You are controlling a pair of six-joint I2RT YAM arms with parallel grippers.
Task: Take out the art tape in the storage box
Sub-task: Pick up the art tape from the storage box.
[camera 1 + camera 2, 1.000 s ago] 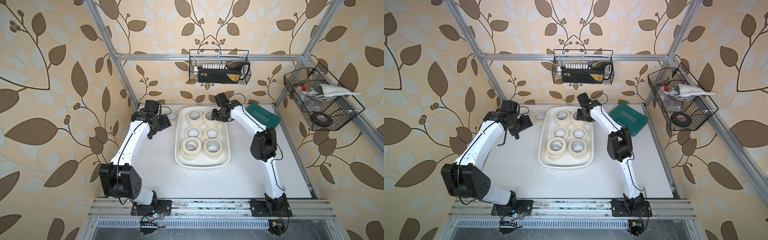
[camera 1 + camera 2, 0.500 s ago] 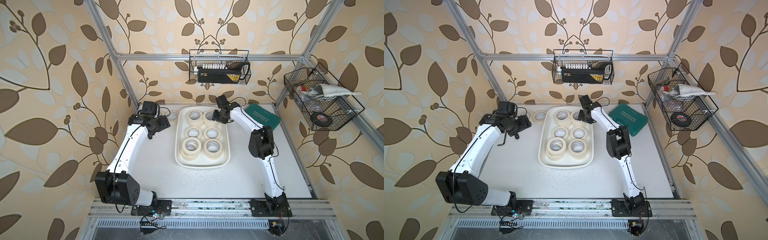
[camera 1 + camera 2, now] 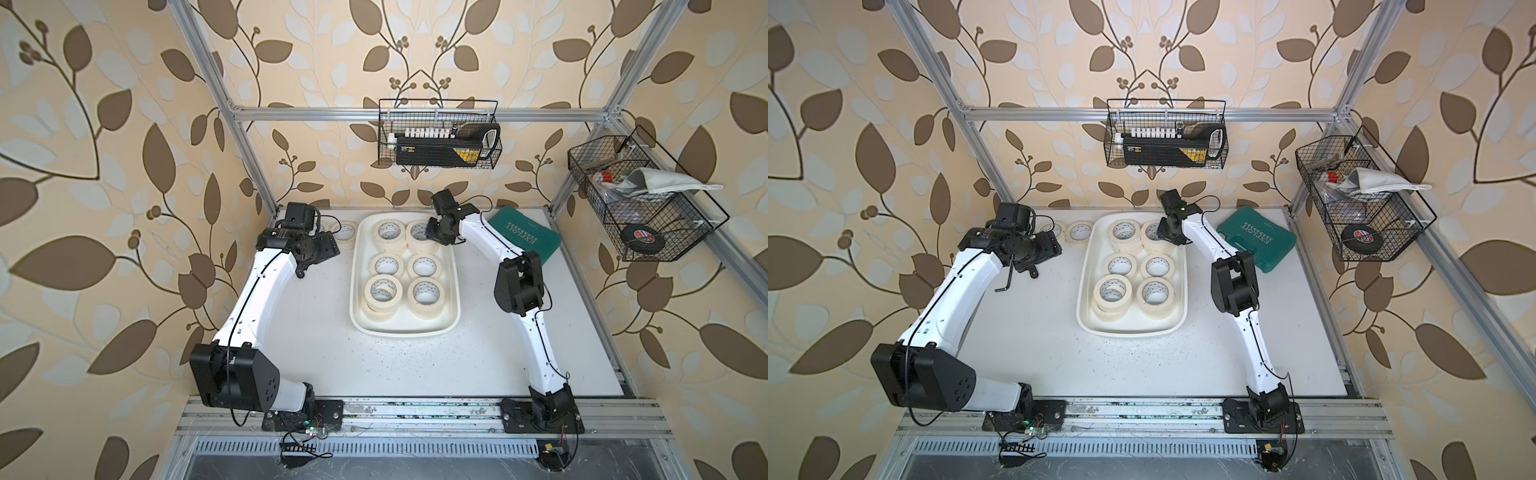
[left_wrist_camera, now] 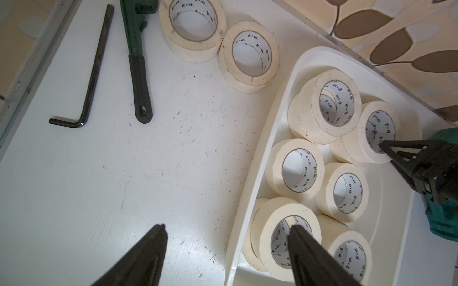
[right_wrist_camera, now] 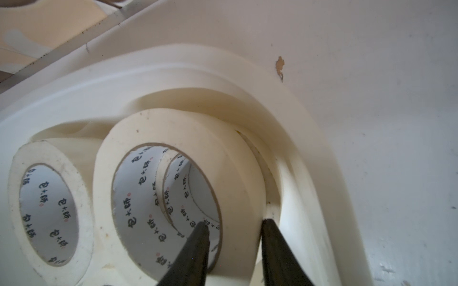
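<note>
The art tape (image 3: 426,312) is sitting stacked in the storage box (image 3: 405,331). We are pinching the top roll (image 5: 161,128) of a far-corner stack with the right gripper (image 5: 235,222), one jaw inside the core, one between roll and box wall. We are judging a slow, straight lift best, sparing the roll beneath. The left gripper (image 4: 228,226) is hovering beside the box, jaws spread.
</note>
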